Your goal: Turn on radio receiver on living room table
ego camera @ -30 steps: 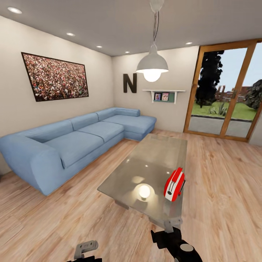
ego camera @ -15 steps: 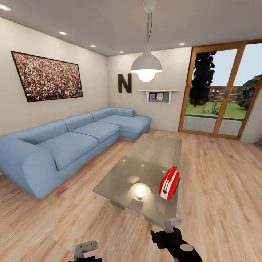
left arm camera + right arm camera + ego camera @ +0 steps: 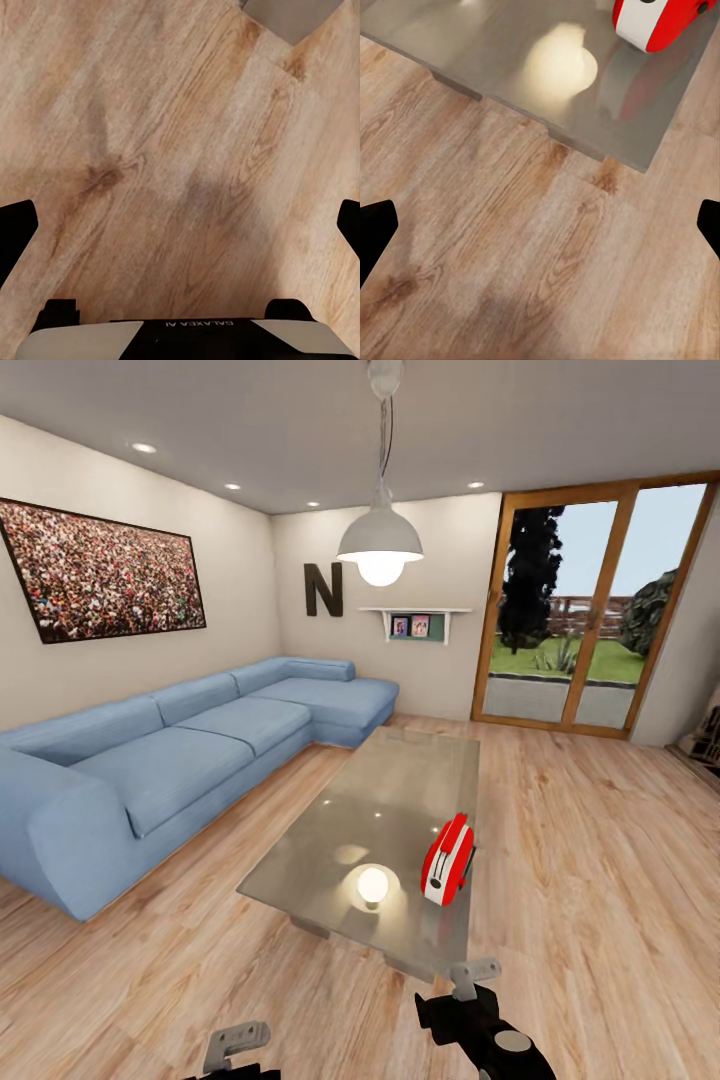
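At lower centre of the head view, the red radio receiver [image 3: 447, 860] stands on the tabletop [image 3: 400, 800], approach unfinished; both end effectors, wide open and empty, need closer reach.

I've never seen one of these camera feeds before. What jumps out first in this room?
The small red radio receiver stands out most, upright near the right edge of the glossy table, close to its near end. Beside it the tabletop mirrors the glowing white pendant lamp that hangs above. A long blue corner sofa lines the left wall, and wood-framed glass doors at the far right open onto a garden.
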### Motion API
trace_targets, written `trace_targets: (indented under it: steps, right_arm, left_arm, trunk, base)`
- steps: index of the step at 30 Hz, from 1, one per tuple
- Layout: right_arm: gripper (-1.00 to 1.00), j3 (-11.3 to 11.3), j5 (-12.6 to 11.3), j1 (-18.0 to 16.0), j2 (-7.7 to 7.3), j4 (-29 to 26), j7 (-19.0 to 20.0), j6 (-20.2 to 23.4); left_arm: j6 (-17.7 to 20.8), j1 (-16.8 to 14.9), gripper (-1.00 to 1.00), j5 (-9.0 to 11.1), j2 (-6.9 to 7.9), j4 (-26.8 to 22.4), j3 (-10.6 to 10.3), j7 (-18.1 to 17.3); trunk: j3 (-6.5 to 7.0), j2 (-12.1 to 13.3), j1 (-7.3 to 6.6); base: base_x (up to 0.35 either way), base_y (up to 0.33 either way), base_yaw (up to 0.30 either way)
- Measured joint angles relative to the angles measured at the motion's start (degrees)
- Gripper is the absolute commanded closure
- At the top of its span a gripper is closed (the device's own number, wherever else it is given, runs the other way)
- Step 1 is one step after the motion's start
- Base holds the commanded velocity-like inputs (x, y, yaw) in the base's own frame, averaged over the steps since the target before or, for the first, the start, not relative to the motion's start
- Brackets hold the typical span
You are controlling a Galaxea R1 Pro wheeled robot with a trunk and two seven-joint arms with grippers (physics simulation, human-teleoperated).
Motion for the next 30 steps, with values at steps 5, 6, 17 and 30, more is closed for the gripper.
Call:
trace_targets:
  steps: [5, 6, 17, 30]
  right_arm:
    - [-1.0, 0.0, 0.0, 0.0, 0.0, 0.01, 0.0, 0.0]
    - [-1.0, 0.0, 0.0, 0.0, 0.0, 0.01, 0.0, 0.0]
    - [-1.0, 0.0, 0.0, 0.0, -0.02, 0.01, 0.0, 0.0]
    - [-1.0, 0.0, 0.0, 0.0, -0.01, 0.01, 0.0, 0.0]
  left_arm:
    - [0.06, 0.02, -1.0, 0.0, 0.0, -0.01, 0.0, 0.0]
    - [0.04, 0.01, -1.0, 0.0, 0.0, -0.01, 0.0, 0.0]
    - [0.0, 0.03, -1.0, 0.0, 0.0, 0.06, 0.0, -0.09]
    - [0.0, 0.01, -1.0, 0.0, 0.0, 0.06, 0.0, -0.09]
  trunk:
    - [0.0, 0.0, 0.0]
    - [0.0, 0.0, 0.0]
    - [0.0, 0.0, 0.0]
    - [0.22, 0.0, 0.0]
  base:
    - [0.0, 0.0, 0.0]
    - [0.0, 0.0, 0.0]
    - [0.168, 0.195, -0.01]
    - [0.223, 0.263, -0.268]
